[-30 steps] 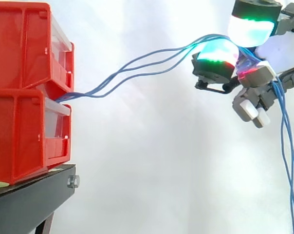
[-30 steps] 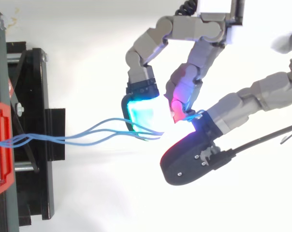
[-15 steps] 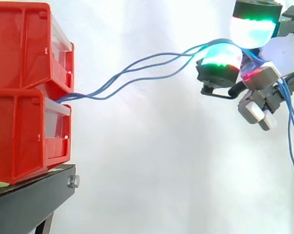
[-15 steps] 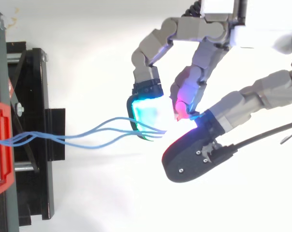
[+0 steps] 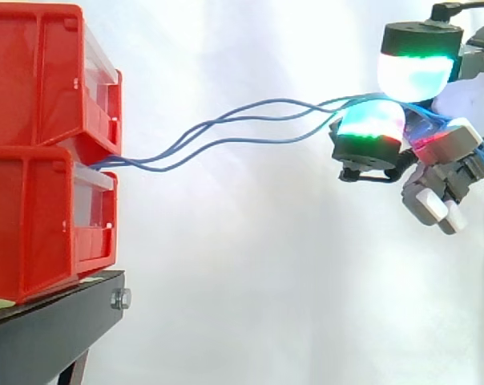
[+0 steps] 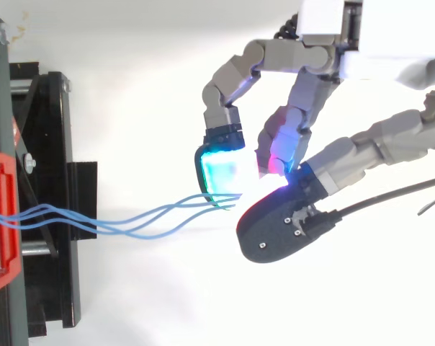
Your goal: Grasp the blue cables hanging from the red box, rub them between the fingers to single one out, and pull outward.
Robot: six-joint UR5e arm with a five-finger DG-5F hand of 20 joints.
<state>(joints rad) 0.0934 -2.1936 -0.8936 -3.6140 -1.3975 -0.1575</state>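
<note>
Hand (image 6: 369,155): it enters from the right and is held at about the height of the upper bin, well apart from the bins. The fingers are curled inward and closed on the blue cables (image 5: 226,121). From above, the strands end between a cyan-glowing pad (image 6: 223,173), a magenta-glowing pad (image 6: 279,158) and a black-backed fingertip (image 6: 275,231) set against them from the other side. From the side, a green-and-cyan pad (image 5: 370,124) sits under a white-and-cyan pad (image 5: 414,68), with a red glow just behind them. Two further fingers hang bent below and touch nothing.

Cables: three strands counted. They are thin, blue and slack, and they cross one another along the span. They run from the bins up to the pads in a shallow curve, bunched at the bin end and fanned apart in the middle. Beyond the hand, blue strands drop along the right edge of the side view.

Bins: two, red, stacked. The upper bin (image 5: 34,80) rests on the lower bin (image 5: 34,224), each with a clear front panel. The cables come out at the front, where the two bins meet.

Support: one black stand (image 5: 42,337) carries the stack, with one bolt visible at its front corner.

Background: white curtain (image 5: 242,281) behind everything.
</note>
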